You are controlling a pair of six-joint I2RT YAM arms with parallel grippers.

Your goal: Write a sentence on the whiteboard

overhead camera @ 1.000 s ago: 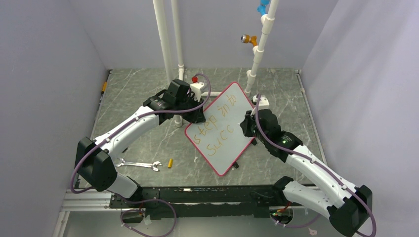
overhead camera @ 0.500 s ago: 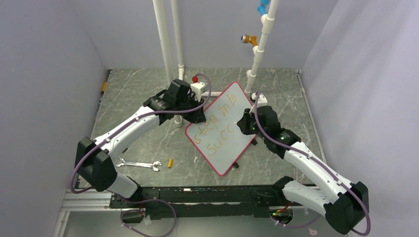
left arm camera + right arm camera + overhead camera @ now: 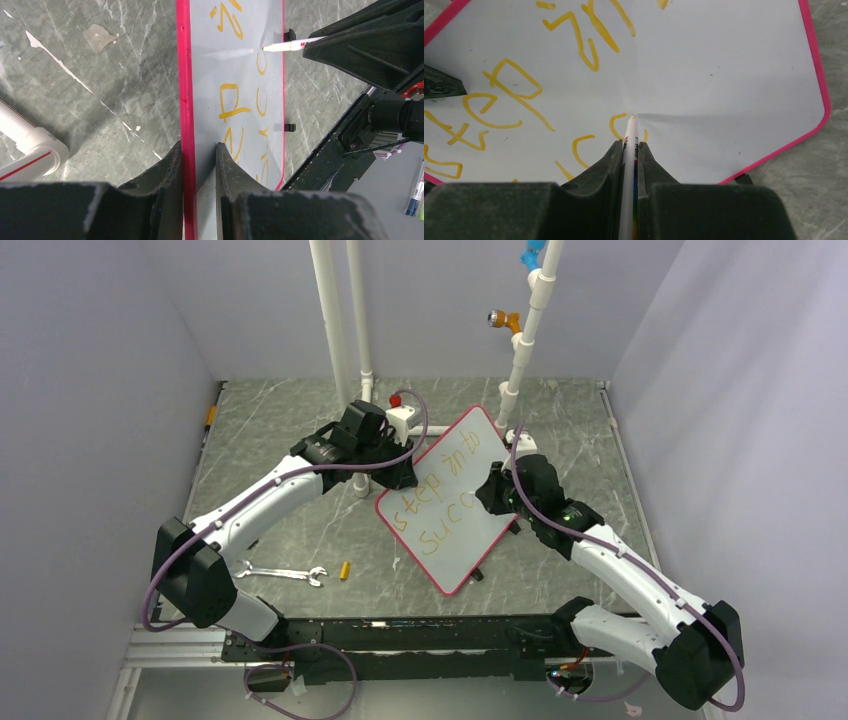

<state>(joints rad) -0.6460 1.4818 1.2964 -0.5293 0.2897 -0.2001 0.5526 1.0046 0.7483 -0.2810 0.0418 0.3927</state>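
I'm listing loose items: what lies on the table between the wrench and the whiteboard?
A small yellow cylinder lies between the wrench and the whiteboard, seen in the top external view.

We see a wrench (image 3: pixel 280 573) & small yellow piece (image 3: pixel 344 571) near the table's (image 3: pixel 270 430) front-left corner. White pipes (image 3: pixel 329 315) stand at back edge w/ an orange valve (image 3: pixel 497 318).

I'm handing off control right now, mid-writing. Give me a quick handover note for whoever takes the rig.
Left gripper: shut on the red-pink rim of the whiteboard, steadying it.
Right gripper: shut on the marker, tip touching the board.
Whiteboard: lies diagonally between the two arms.
Done: the sentence reads "step into" on the first line and "succ" on the second, with another letter starting at the tip.
Left: finish that word and the rest of the sentence, keeping the left grip.
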